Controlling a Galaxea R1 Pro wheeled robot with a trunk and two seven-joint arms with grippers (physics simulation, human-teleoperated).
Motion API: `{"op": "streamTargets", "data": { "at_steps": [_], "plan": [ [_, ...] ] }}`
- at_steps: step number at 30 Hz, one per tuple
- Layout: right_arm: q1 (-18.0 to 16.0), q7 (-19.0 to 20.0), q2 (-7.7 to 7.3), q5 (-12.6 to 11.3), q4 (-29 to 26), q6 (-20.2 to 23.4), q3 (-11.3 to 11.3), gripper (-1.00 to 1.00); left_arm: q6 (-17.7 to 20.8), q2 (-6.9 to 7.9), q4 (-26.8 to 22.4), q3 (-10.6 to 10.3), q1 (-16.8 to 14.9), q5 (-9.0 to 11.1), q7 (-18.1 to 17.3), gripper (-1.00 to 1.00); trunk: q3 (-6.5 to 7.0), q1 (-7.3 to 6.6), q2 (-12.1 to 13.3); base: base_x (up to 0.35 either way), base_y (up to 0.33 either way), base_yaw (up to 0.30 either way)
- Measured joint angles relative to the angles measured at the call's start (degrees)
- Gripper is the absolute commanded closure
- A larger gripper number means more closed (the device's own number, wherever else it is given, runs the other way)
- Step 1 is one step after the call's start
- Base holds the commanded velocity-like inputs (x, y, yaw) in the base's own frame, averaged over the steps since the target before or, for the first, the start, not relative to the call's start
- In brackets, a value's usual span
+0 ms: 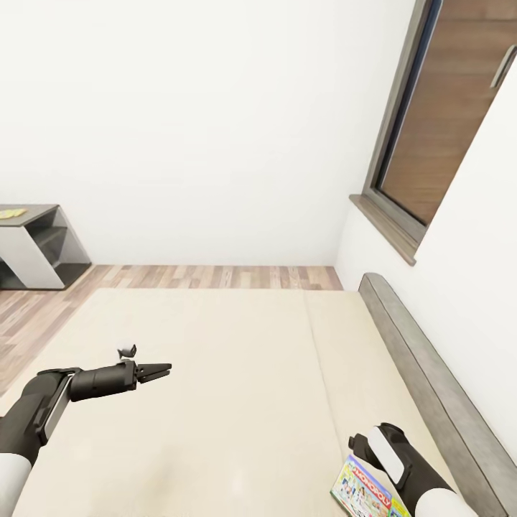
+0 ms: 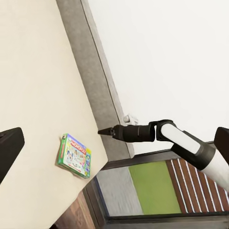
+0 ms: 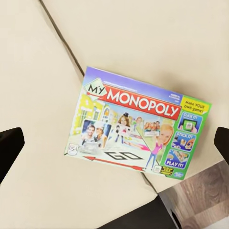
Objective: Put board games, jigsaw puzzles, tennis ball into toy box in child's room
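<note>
The My Monopoly board game (image 3: 139, 129) is lying flat on the beige mattress of the bed (image 1: 237, 373), face up, near the mattress edge that runs along the grey headboard (image 1: 424, 359); a seam in the mattress is passing under the box, and beyond the mattress corner next to the box a patch of wood-plank floor (image 3: 205, 191) is showing. In the head view the same box is sitting at the lower right of the mattress, just beside the headboard and partly covered by the right arm. The right tool (image 3: 114, 143) is hanging above the box with its two dark fingertips (image 3: 9, 148) spread wide to either side of it, released and not touching it. The left tool (image 1: 154, 373) is reaching out over the mattress, well apart from the headboard and the game, its slim fingers spread wide apart with nothing between them, so it is looking open and empty. A small dark object (image 1: 128, 351) is showing just beside the left tool, too small to identify. Away from the headboard, past the strip of floor at the far side of the bed, a grey shelf unit (image 1: 36, 248) is standing against the white wall, with something flat and yellow-green (image 1: 11, 212) resting on top. A grey-framed window (image 1: 438, 136) is set in the wall above the headboard.
</note>
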Motion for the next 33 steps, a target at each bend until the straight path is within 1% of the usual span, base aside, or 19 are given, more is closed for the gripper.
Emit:
{"op": "streamTargets", "data": {
  "at_steps": [4, 10, 16, 23, 25, 26, 29, 30, 33],
  "plan": [
    [0.00, 0.09, -0.01, -0.11, 0.00, -1.41, -0.06, -1.00, 0.00, 0.00, -0.03, -0.02, -0.02, 0.00, 0.01, -1.00, -0.38, 0.00, 0.00, 0.000, 0.000, 0.000],
    [0.00, 0.10, -0.16, -0.23, 0.07, -2.21, -0.37, -1.00, 0.00, 0.00, -0.03, 0.00, -0.01, 0.00, -0.03, -1.00, -0.95, 0.00, 0.00, 0.000, 0.000, 0.000],
    [0.00, 0.09, -1.22, -0.86, 0.09, -3.24, -0.57, -1.00, 0.00, 0.00, 0.00, 0.00, -0.02, 0.00, -0.08, -1.00, -1.51, 0.00, 0.00, 0.000, 0.000, 0.000],
    [-0.02, 0.07, -1.57, -1.21, 0.10, -4.16, -0.92, -1.00, 0.00, 0.00, -0.01, 0.01, -0.03, 0.00, -0.16, -1.00, -2.18, 0.00, 0.00, 0.000, 0.000, 0.000],
    [-0.07, 0.03, -1.63, -1.60, 0.10, -4.16, -1.77, -1.00, 0.00, 0.00, -0.01, 0.01, -0.03, 0.00, -0.16, -1.00, -2.37, 0.00, 0.00, 0.000, 0.000, 0.000],
    [-0.11, 0.05, -1.62, -1.87, 0.11, -4.14, -2.82, -1.00, 0.00, 0.00, -0.01, 0.01, -0.03, 0.00, -0.10, -1.00, -2.46, 0.00, -0.01, 0.000, 0.000, 0.000],
    [-0.25, 0.04, -1.58, -2.16, 0.07, -4.03, -4.66, -1.00, 0.00, 0.00, -0.01, 0.00, -0.02, 0.00, -0.05, -1.00, -2.75, 0.00, -0.01, 0.000, 0.000, 0.000],
    [-0.40, 0.03, -1.57, -2.29, 0.08, -3.95, -5.68, -1.00, 0.00, 0.00, -0.02, 0.01, -0.02, 0.00, -0.03, -1.00, -2.84, 0.00, -0.01, 0.000, 0.000, 0.000],
    [-0.64, 0.02, -1.56, -2.42, 0.09, -3.85, -6.74, -1.00, 0.00, 0.02, -0.02, -0.03, -0.02, 0.00, -0.01, -1.00, -3.12, 0.00, -0.01, 0.000, 0.000, 0.000]
  ]
}}
